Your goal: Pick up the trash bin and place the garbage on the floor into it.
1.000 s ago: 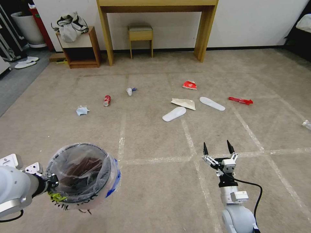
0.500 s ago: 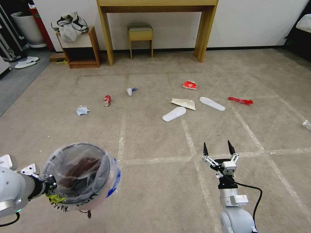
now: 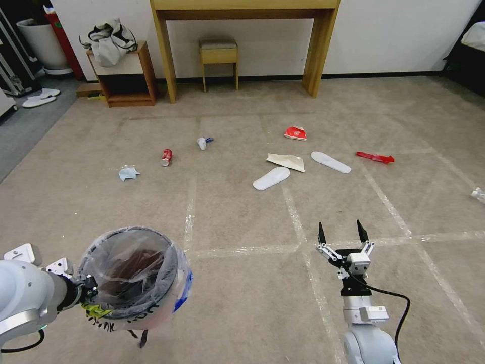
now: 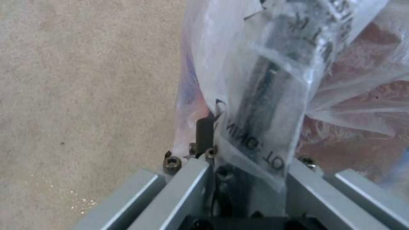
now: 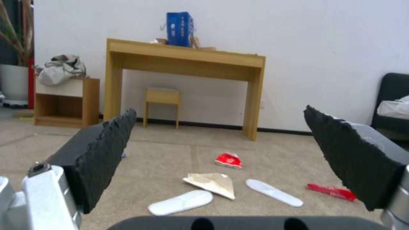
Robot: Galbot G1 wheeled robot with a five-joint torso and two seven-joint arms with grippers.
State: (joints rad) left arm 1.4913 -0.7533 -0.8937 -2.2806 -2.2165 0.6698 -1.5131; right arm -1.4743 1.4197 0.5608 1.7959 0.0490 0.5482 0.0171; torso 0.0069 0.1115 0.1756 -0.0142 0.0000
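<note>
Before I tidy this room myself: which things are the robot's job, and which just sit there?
Job: trash bin in left gripper; slipper soles, beige paper, red carton, red wrapper, red can, blue mask.
Bystanders: wooden desk, stool, side cabinet.

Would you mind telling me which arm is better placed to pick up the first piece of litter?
Right: the right gripper is open and empty, while the left gripper holds the trash bin.

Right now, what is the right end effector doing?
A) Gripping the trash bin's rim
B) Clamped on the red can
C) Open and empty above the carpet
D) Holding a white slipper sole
C: the right end effector is spread wide with nothing between its fingers, above the floor; the left end effector holds the trash bin.
</note>
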